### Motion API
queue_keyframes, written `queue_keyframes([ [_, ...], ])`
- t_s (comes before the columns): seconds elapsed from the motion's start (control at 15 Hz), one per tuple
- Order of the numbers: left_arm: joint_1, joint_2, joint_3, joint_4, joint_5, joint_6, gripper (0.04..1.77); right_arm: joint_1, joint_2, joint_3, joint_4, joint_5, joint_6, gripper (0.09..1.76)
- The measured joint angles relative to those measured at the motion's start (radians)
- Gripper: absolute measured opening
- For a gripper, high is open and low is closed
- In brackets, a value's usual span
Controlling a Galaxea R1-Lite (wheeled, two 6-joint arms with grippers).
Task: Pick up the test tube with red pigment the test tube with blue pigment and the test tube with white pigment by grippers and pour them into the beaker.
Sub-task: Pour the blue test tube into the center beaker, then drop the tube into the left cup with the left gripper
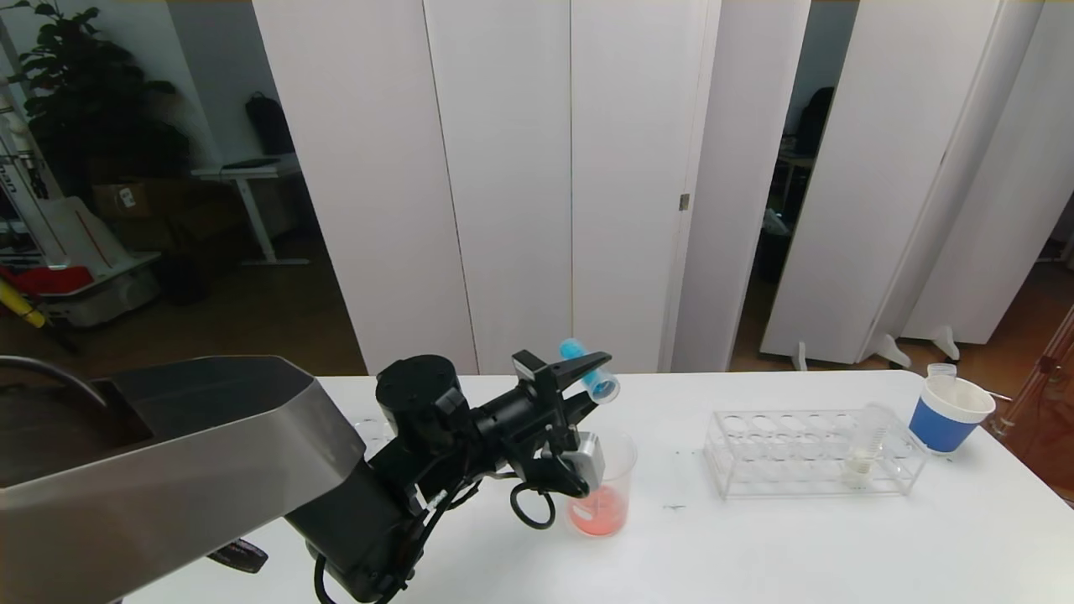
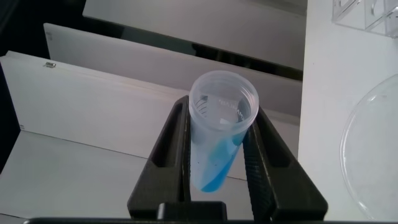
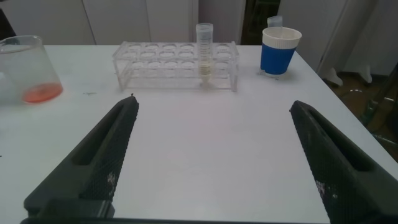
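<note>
Left gripper fingers clamped on the test tube with blue pigment, centre frame, tilted above the beaker, which holds red liquid; pouring step seems in hand, next calls for more tilt; right gripper fingers wide apart, holding nothing; test tube with white pigment in rack, right; no legible writing.

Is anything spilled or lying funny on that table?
No spills show. The only odd sight is deliberate: the left hand holds the blue tube tipped nearly sideways above the beaker, which holds red liquid.
</note>
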Motion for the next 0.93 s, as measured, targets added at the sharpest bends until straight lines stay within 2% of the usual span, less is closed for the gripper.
queue_keyframes([
  [0.8,-0.002,-0.009,-0.008,-0.002,-0.011,0.029,0.58,0.000,0.000,0.000,0.000,0.000,0.000,1.75],
  [0.93,-0.001,-0.016,-0.003,0.000,-0.032,0.032,0.58,0.000,0.000,0.000,0.000,0.000,0.000,1.75],
])
